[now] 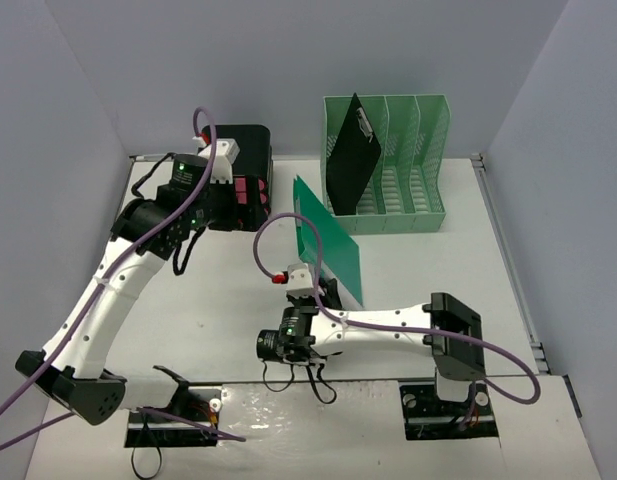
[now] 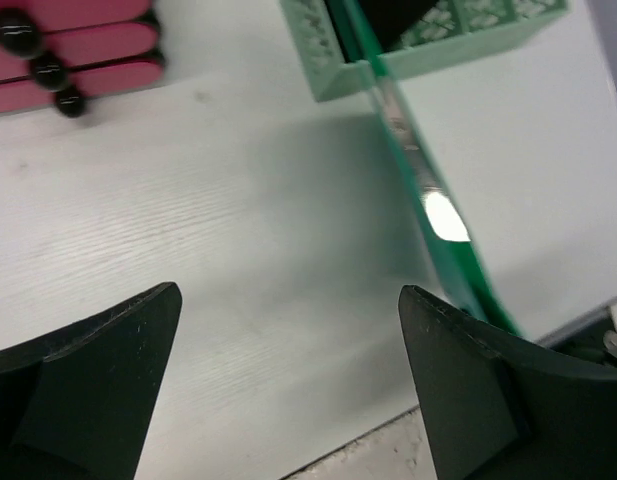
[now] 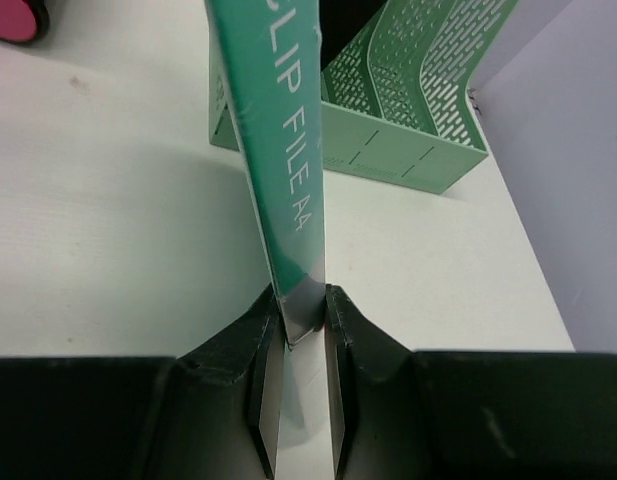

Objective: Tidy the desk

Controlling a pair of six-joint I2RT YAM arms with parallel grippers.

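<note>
Item: green A4 clip file (image 3: 278,170). It is being held upright on edge at mid-desk (image 1: 438,270), just in front of the green file organizer (image 1: 388,222), where a black clipboard (image 1: 350,150) is leaning. Its near edge is being pinched by the right gripper (image 3: 301,330). Judged light, thin, glossy and prone to flexing, so the stiffer edge is being favoured. The left gripper (image 2: 288,330) is being held spread wide, empty.

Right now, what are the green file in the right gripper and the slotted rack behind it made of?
Clip file: likely thin plastic sheet, glossy; it throws a sharp glare spot in the left wrist view and carries white printed lettering. File rack: looks like moulded plastic, matte; uniform mint colour, perforated walls, no hard highlights.
</note>
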